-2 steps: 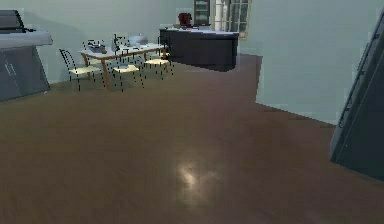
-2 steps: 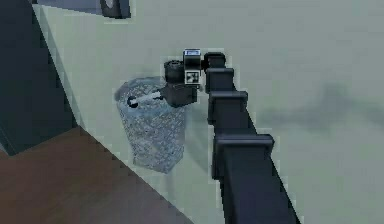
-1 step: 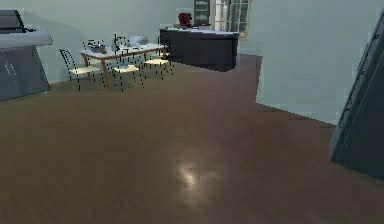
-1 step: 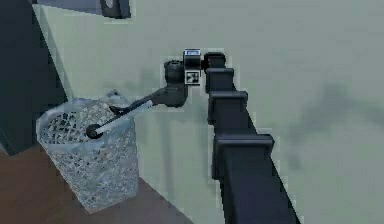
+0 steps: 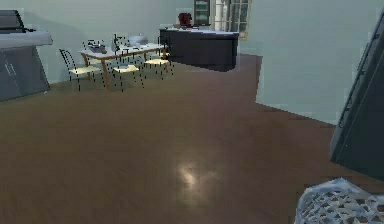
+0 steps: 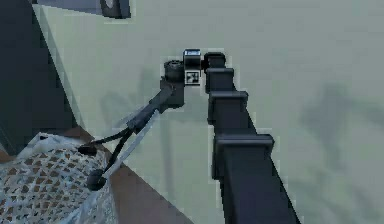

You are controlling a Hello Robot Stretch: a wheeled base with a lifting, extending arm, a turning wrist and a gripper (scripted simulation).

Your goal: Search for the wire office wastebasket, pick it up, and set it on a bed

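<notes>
Arm side view: the wire wastebasket (image 6: 40, 190) sits just below the gripper (image 6: 90, 166) fingers (image 6: 138, 122). Whether they hold it, I cannot tell. Likely the pickup step; next comes lifting it clear, then seeking a bed.

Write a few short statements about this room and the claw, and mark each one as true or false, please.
1. The wire wastebasket sits at the forward view's bottom right corner. True.
2. A dining table with chairs beside it stands at the forward view's upper left. True.
3. White tiles cover the ground. False: the floor is dark brown.
4. The claw hangs before bare wall, far from any object. False: its fingers reach down to the wire wastebasket at the arm side view's bottom left. Whether it holds the basket cannot be told.
</notes>
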